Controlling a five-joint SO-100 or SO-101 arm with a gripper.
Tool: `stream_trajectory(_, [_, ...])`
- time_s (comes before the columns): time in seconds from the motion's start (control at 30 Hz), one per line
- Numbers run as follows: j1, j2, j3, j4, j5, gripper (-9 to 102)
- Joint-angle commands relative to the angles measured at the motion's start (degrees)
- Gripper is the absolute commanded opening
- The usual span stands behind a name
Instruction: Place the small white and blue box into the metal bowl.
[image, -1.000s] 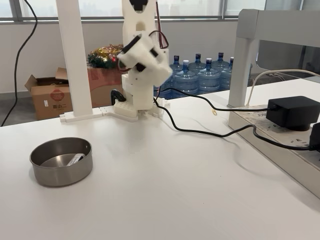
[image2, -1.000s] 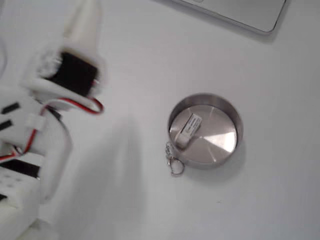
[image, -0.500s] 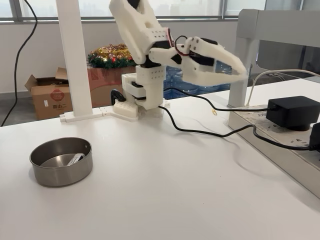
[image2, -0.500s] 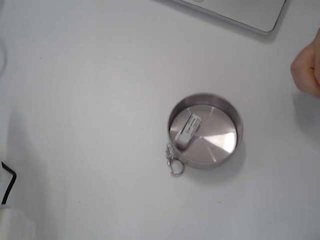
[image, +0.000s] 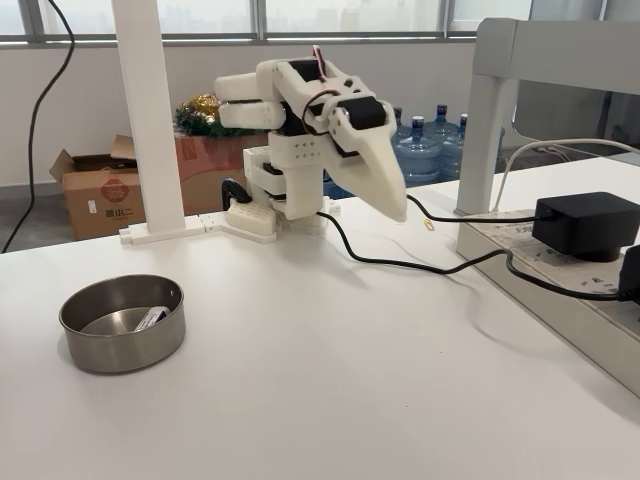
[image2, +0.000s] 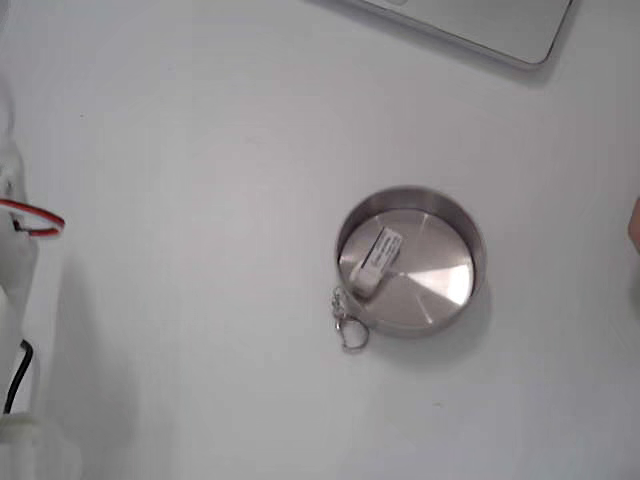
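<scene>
The metal bowl (image: 121, 350) stands on the white table at the front left, and the small white and blue box (image: 151, 318) lies inside it. From above, the box (image2: 375, 262) lies tilted against the left part of the bowl (image2: 440, 272). My gripper (image: 397, 212) hangs in the air at the back centre, pointing down and to the right, far from the bowl. Its fingers are together with nothing between them. The arm's white body (image2: 14, 260) shows at the left edge of the fixed view from above.
A small metal key ring (image2: 347, 326) lies against the bowl's outer wall. A black cable (image: 420, 264) runs across the table to a black adapter (image: 586, 222) on the right. A white post (image: 150, 120) stands behind the bowl. A fingertip (image2: 634, 224) shows at the right edge.
The arm unfolded from its base; the gripper stretched out to the right, then tipped down. The hand in the fixed view from above drew back to the right edge. Bowl and box stayed put.
</scene>
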Motion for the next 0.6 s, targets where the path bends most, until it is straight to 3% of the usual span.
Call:
stream_trajectory(0.0, [1.23, 3.87, 2.72, 6.33, 0.62, -4])
stream_trajectory(0.17, [1.23, 8.17, 2.55, 12.3, 0.7, -4])
stream_trajectory(0.57, [1.05, 8.17, 2.46, 12.13, 1.14, -4])
